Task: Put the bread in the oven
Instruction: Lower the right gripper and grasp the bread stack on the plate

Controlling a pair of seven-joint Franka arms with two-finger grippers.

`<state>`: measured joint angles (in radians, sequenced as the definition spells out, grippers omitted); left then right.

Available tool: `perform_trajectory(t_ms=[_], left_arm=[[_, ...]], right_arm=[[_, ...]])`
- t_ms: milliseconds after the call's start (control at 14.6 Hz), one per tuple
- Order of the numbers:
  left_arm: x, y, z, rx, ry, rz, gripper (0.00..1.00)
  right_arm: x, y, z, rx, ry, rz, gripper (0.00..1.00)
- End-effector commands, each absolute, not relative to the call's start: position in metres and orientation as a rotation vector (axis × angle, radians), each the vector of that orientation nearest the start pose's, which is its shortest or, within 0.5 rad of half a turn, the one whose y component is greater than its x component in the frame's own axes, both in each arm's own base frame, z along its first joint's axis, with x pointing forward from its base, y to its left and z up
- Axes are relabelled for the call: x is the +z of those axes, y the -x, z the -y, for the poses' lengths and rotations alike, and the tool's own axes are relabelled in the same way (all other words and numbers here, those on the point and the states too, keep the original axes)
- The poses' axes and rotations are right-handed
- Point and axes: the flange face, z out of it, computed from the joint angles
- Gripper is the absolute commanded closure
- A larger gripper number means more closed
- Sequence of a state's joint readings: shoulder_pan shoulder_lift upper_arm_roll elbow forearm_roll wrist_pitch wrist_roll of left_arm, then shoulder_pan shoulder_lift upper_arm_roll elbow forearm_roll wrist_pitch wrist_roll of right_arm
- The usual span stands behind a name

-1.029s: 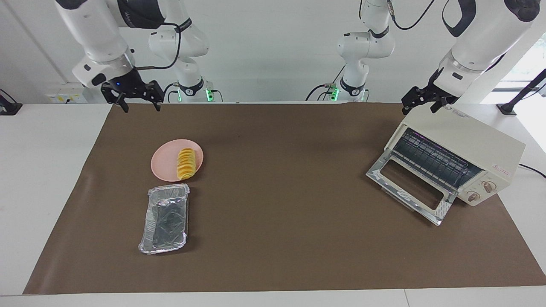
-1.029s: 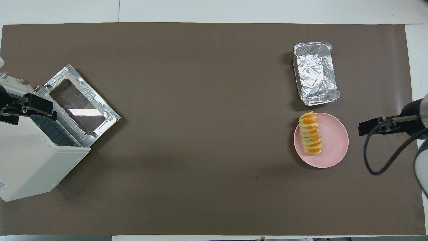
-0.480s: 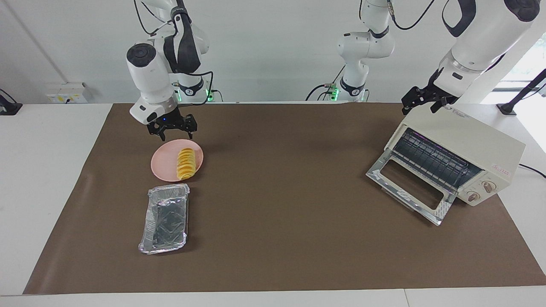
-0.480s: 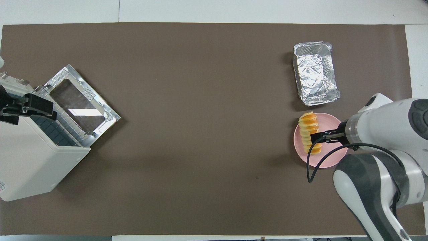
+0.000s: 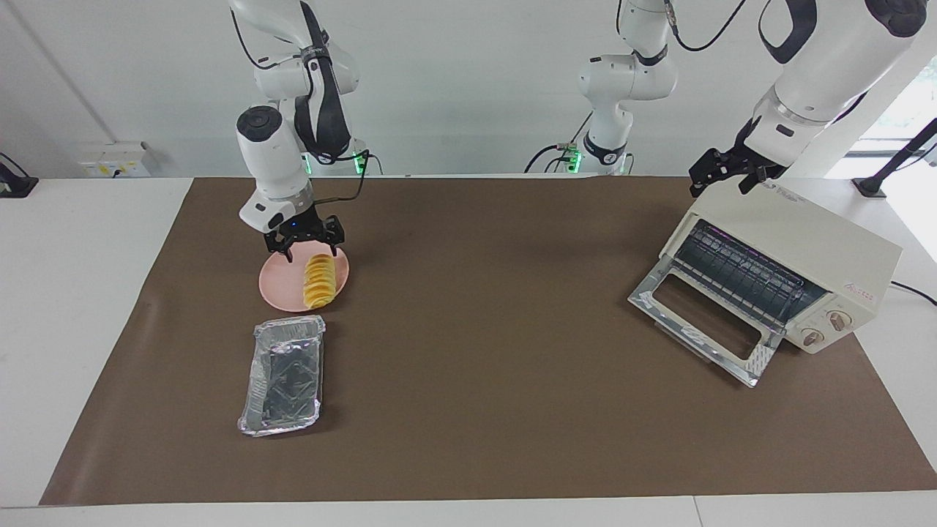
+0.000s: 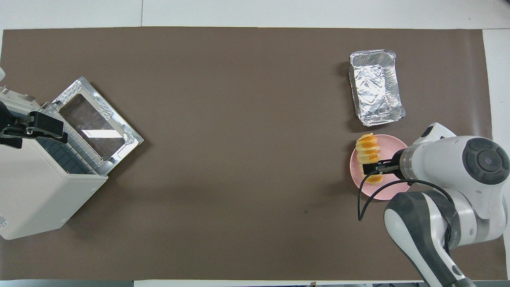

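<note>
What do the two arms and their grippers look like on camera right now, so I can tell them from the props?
Both arms have glossy white rounded shells with dark grey-black joint bands and round dark end caps. Each ends in a black two-finger gripper: the right gripper shows a looping black cable; the left gripper is black too. Green lights glow at the bases.

Glossy white arm links, dark grey joints, black tools, looping black cables

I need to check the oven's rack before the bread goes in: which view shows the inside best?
The facing view: the oven opens toward that camera, so its wire rack shows above the dropped door. The overhead view shows mostly its top, the door glass and a strip of rack, part of it under the left gripper.
</note>
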<state>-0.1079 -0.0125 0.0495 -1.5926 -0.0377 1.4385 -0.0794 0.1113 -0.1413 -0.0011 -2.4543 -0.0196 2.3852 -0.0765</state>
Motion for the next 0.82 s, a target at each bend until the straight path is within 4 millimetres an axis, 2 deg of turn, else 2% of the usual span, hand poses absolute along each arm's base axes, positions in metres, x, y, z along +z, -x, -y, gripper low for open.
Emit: perform_trajectory(t_ms=[0, 411, 754], left_arm=[[0.613, -0.526, 0.032, 0.229, 3.173, 0.036, 0.00], [0.613, -0.526, 0.032, 0.229, 3.173, 0.036, 0.00], [0.613, -0.526, 0.032, 0.229, 3.173, 0.036, 0.00]], right_arm=[[0.346, -0.469, -0.049, -0.183, 3.123, 0.398, 0.00], [0.324, -0.480, -0.053, -0.321, 3.108, 0.447, 0.00], [0.316, -0.485, -0.056, -0.378, 3.104, 0.389, 0.00]])
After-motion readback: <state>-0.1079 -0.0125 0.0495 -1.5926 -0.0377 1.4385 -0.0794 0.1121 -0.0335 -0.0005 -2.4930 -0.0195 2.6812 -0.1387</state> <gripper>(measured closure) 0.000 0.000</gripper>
